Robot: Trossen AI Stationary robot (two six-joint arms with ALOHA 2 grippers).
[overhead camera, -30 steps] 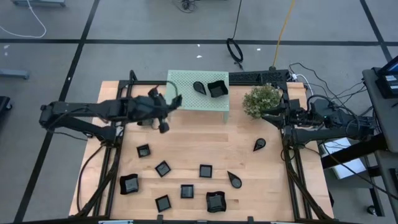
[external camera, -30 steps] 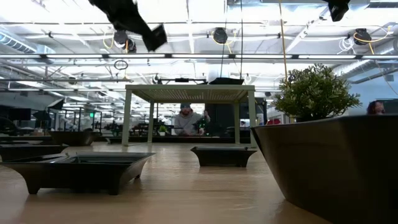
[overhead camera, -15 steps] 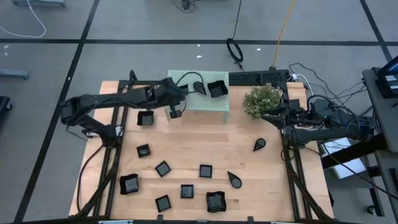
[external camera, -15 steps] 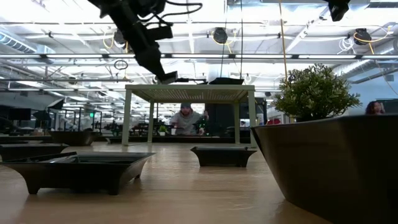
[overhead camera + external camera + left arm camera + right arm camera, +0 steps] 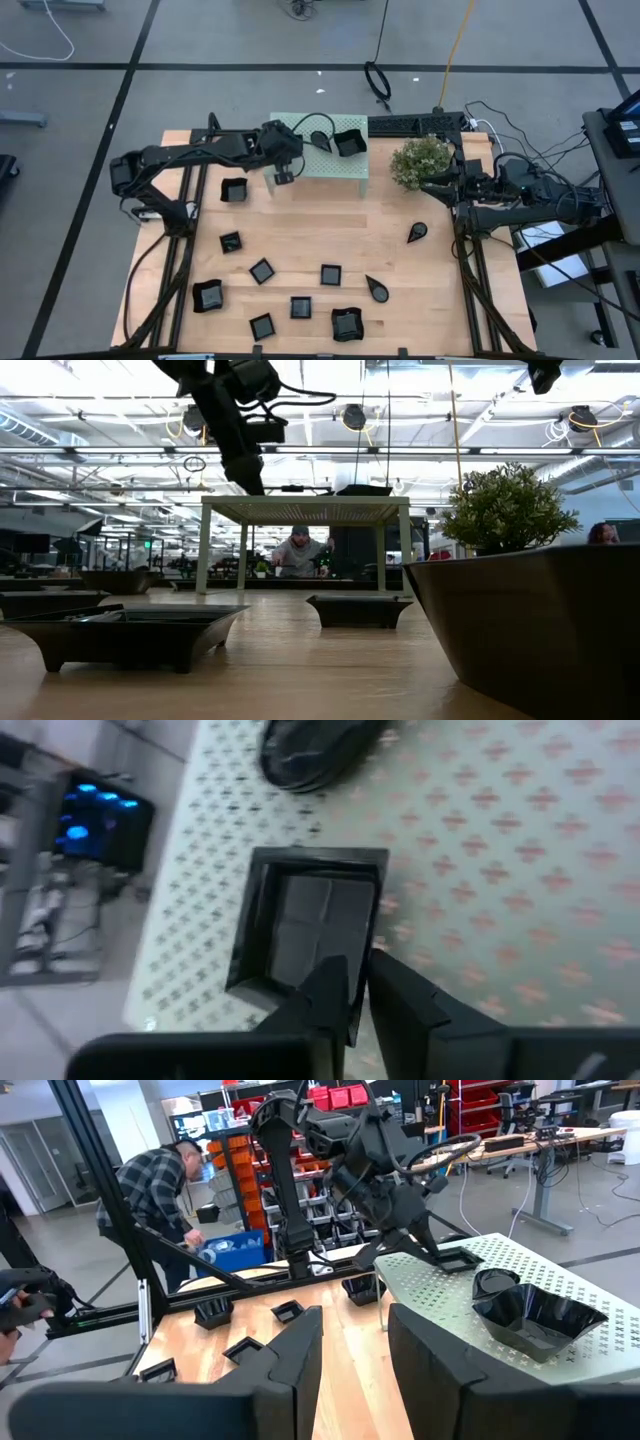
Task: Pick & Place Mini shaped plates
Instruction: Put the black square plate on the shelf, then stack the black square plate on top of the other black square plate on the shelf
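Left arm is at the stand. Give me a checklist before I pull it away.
1. Small square plate lies flat on the mint-green stand: ok.
2. Plate sits near the stand's edge, fully supported: cannot tell.
3. Left end effector has let go of the plate: cannot tell.
4. Teardrop plate and large curved plate are apart from it: ok.
5. Right end effector is open, parked at the table's right side: ok.

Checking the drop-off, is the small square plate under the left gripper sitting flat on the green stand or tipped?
Flat: the small square plate rests rim-up on the mint-green perforated stand, left gripper straddling its near rim.
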